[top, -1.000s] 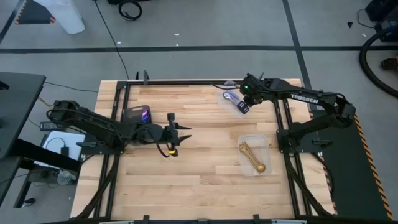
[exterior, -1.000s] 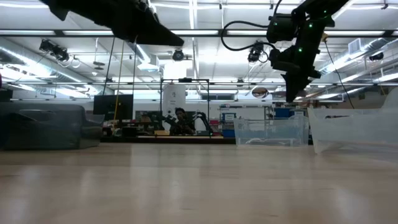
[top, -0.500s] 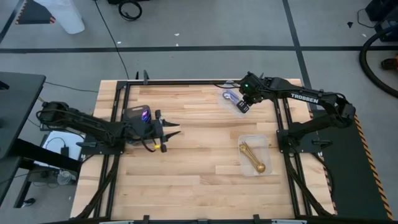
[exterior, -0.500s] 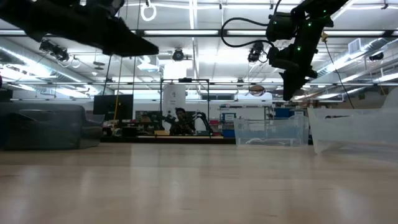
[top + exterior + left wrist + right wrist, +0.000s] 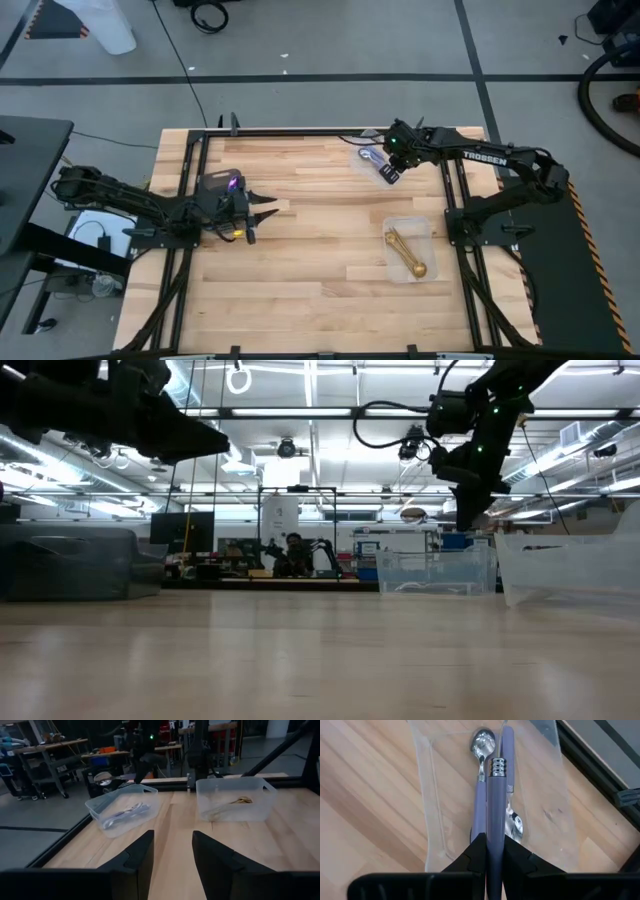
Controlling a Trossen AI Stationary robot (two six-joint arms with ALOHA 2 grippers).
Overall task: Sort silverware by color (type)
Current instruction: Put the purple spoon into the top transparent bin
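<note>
My right gripper [image 5: 390, 170] hangs over the far clear container [image 5: 372, 160], shut on a lilac-handled silver spoon [image 5: 495, 805]. Two more lilac-handled spoons [image 5: 481, 780] lie in that container. Gold spoons [image 5: 406, 252] lie in the near clear container [image 5: 425, 232]. Iridescent spoons [image 5: 232, 183] rest in the dark tray [image 5: 212, 184]. My left gripper [image 5: 265, 212] floats open and level beside the tray, pointing toward the table's right edge, with nothing between its fingers [image 5: 135, 855]. My right gripper pinches the spoon's lilac handle [image 5: 495, 827] between its two fingers, coming steeply from above. The handle runs along the fingers and reaches out past their tips to a silver ringed collar [image 5: 496, 767]. The spoon is lifted clear, above the container's open top.
The two clear containers stand on the right half of the table, the tray [image 5: 70, 565] at the left. Bare wood lies between them [image 5: 320, 230]. Black frame rails [image 5: 455, 200] run along the table's edges. A person sits far off in the room [image 5: 292, 550].
My left gripper has drawn back toward the table's left edge, sunk a little and rolled somewhat, still open. My right gripper has held the spoon almost still over the far container.
</note>
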